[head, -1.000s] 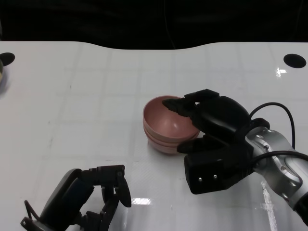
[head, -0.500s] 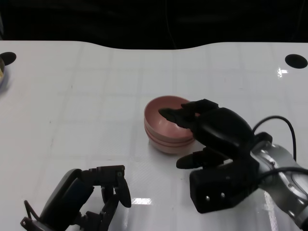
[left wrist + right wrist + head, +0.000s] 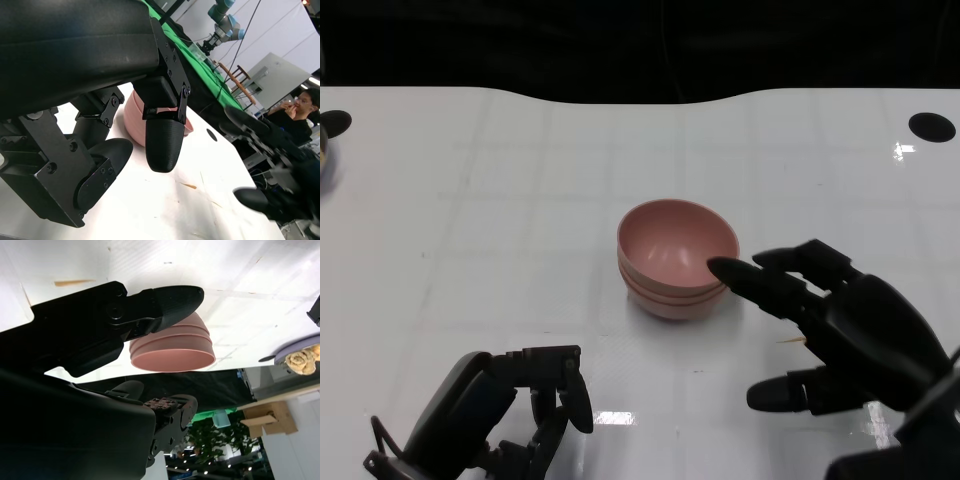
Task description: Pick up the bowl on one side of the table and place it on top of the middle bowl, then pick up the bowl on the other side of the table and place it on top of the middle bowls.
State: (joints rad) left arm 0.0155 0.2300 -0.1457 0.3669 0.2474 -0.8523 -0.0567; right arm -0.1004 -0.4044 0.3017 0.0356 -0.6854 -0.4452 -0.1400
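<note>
From here I see the pink bowl stack [image 3: 676,258] at frame centre on the white table [image 3: 500,200], three rims nested, so I judge both placements done. My right hand [image 3: 840,330], lower right, is spread and empty just beside it; my left hand [image 3: 505,410], lower left, is curled on nothing. Next: clear away. No readable writing.

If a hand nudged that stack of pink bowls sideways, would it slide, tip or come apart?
The stack of pink bowls would probably slide: the white table looks glossy. Tipping seems unlikely, since the stack sits low and wide. The bowls look closely nested, rims nearly flush, so they would likely move together. They appear rigid and light, probably plastic.
</note>
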